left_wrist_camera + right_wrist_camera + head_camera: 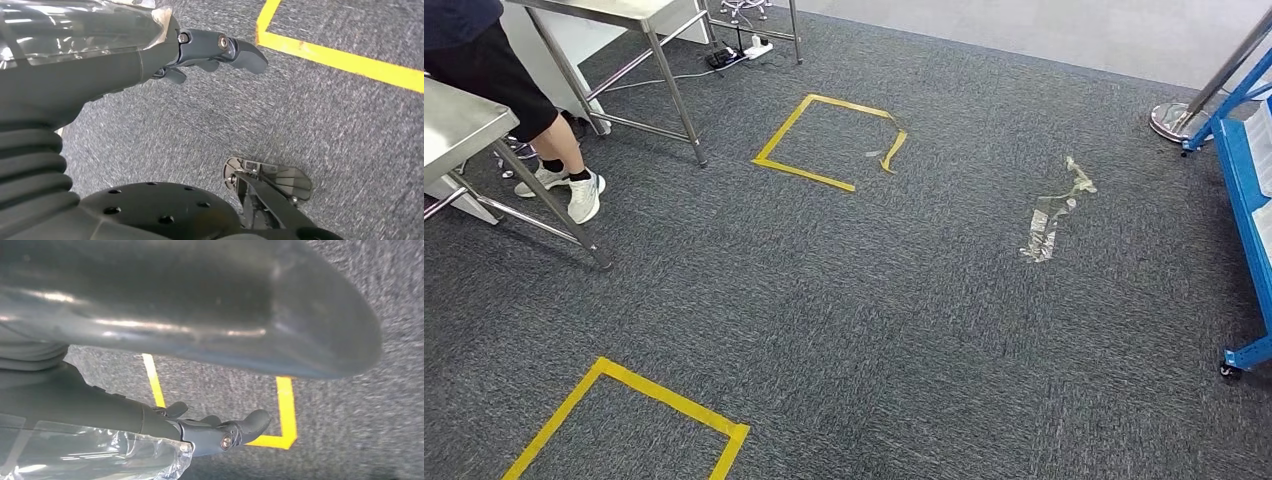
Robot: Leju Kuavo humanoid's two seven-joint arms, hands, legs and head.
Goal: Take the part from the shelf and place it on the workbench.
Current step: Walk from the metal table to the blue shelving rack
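Closest to the robot, the left hand [200, 52] hangs over the grey carpet [904, 330], its dark fingers [240, 52] loosely apart with nothing in them; the right hand [215, 432] hangs the same way, fingers [252, 422] slightly spread and holding nothing. Both hang near yellow tape lines on the floor. In the head view a yellow tape square [639, 415] marks the carpet at the near left, and a second tape square [829, 140] lies farther on, one corner peeling. To its right a strip of crumpled clear tape [1052, 212] sticks to the carpet. A blue rack [1246, 190] stands at the right edge. At the far left a person's legs and white shoes [574, 190] stand between steel tables [464, 125]. Where the part is cannot be told
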